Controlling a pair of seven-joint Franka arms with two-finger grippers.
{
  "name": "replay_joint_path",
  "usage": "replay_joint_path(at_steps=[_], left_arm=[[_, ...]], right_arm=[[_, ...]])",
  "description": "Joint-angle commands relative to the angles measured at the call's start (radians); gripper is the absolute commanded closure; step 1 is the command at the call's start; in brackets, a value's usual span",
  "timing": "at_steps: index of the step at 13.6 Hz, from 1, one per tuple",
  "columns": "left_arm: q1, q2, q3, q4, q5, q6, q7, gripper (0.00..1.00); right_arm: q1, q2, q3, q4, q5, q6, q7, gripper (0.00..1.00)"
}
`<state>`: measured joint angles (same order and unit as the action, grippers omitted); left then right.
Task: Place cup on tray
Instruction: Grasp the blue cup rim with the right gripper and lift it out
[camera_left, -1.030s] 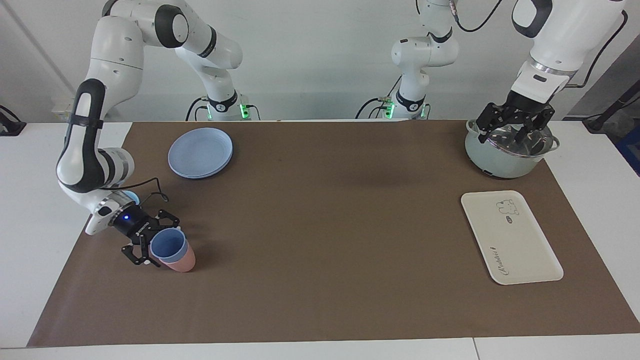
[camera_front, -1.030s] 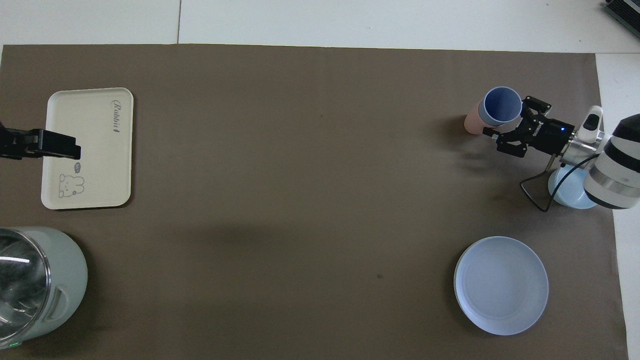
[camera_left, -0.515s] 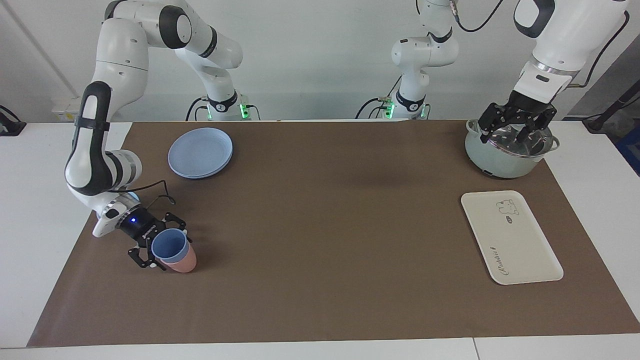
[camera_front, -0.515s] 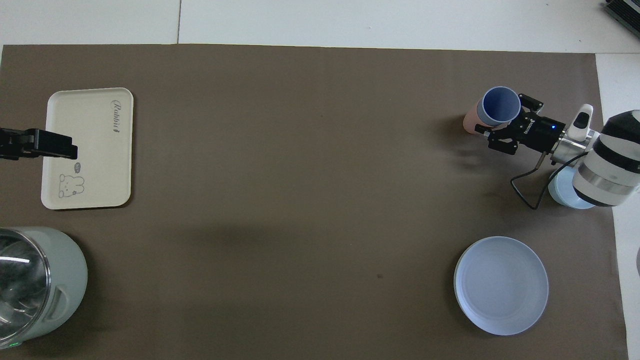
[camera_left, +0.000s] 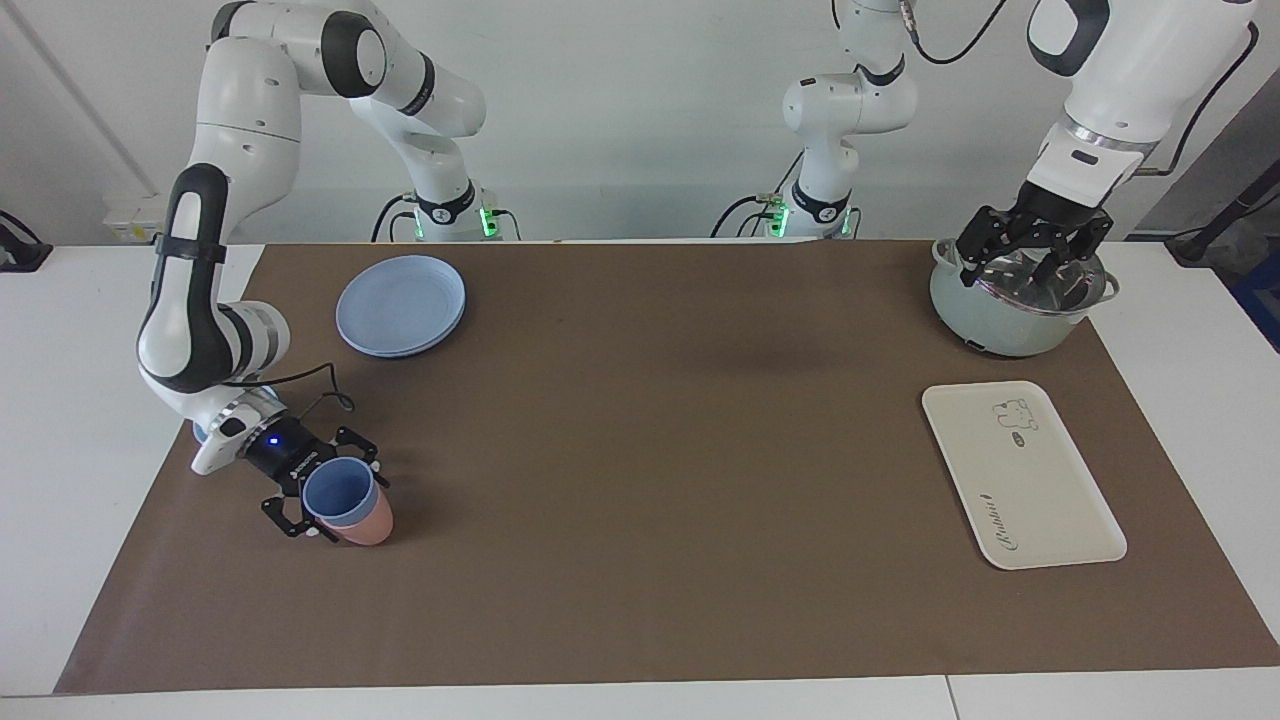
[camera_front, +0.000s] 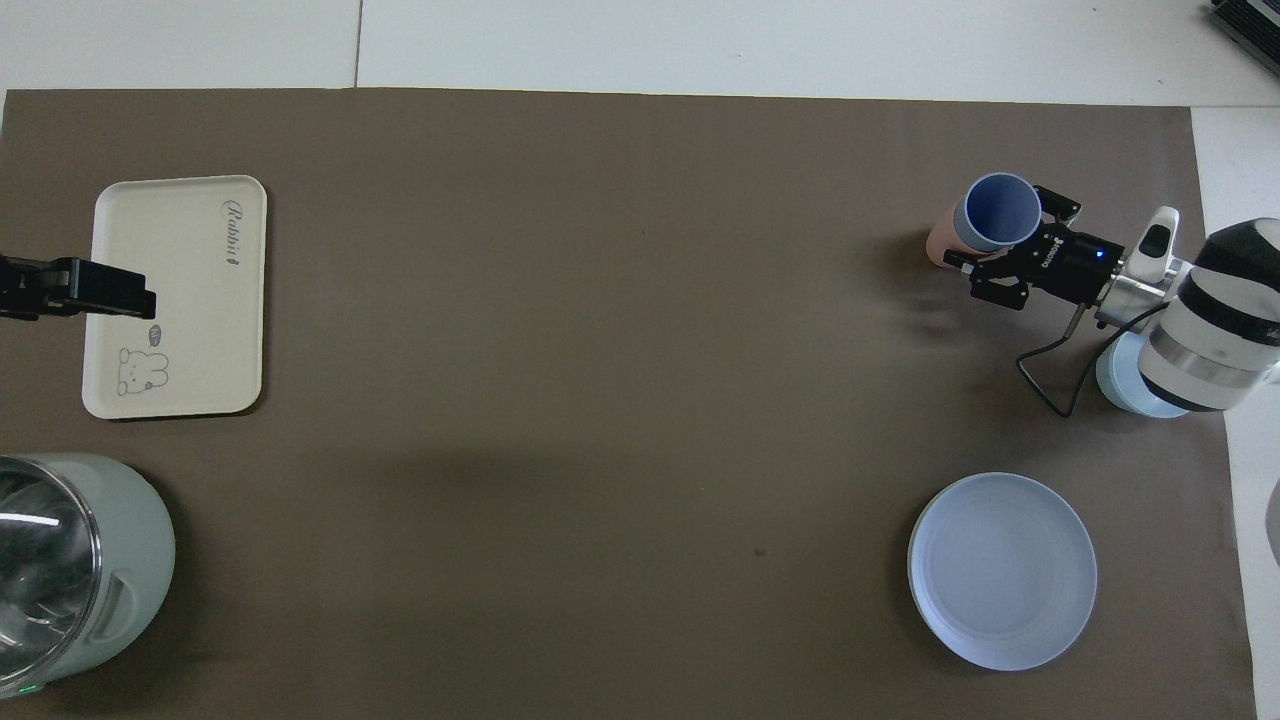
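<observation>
The periwinkle-blue cup (camera_left: 338, 492) stands nested inside a salmon-pink tumbler (camera_left: 368, 527) near the right arm's end of the mat; it also shows in the overhead view (camera_front: 1000, 212). My right gripper (camera_left: 340, 500) is low at the cup, open, with one finger on each side of its rim (camera_front: 1000, 230). The cream-white tray (camera_left: 1020, 475) lies flat at the left arm's end (camera_front: 180, 300), with nothing on it. My left gripper (camera_left: 1030, 270) waits open high in the air, and in the overhead view (camera_front: 140, 292) it covers the tray's edge.
A pale green pot (camera_left: 1010, 315) with a shiny inside stands nearer to the robots than the tray (camera_front: 70, 560). A round blue plate (camera_left: 400, 305) lies nearer to the robots than the cups (camera_front: 1000, 570). A light-blue bowl (camera_front: 1120, 385) sits under the right arm's wrist.
My right gripper has slid in a little closer around the blue cup. The cups stay in place. The left gripper has barely moved.
</observation>
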<state>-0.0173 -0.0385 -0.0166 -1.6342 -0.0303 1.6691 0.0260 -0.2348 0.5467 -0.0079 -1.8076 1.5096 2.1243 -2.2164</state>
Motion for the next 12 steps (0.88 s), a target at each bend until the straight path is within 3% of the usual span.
replay_joint_path(at_steps=[1,4,8,12], left_arm=[[0.004,-0.027,-0.005,-0.032,-0.014,0.008,-0.003,0.00],[-0.006,-0.027,-0.013,-0.032,-0.016,0.023,-0.004,0.00],[-0.036,-0.026,-0.016,-0.033,-0.017,0.067,-0.008,0.00],[-0.110,-0.040,-0.016,-0.078,-0.057,0.075,-0.015,0.00]], right_arm=[[0.009,0.007,0.009,0.011,0.038,0.026,-0.028,1.00],[0.055,-0.043,0.008,0.022,-0.011,0.075,0.100,1.00],[0.168,-0.204,0.005,0.014,-0.328,0.176,0.359,1.00],[0.320,-0.292,0.008,0.020,-0.658,0.206,0.714,1.00]])
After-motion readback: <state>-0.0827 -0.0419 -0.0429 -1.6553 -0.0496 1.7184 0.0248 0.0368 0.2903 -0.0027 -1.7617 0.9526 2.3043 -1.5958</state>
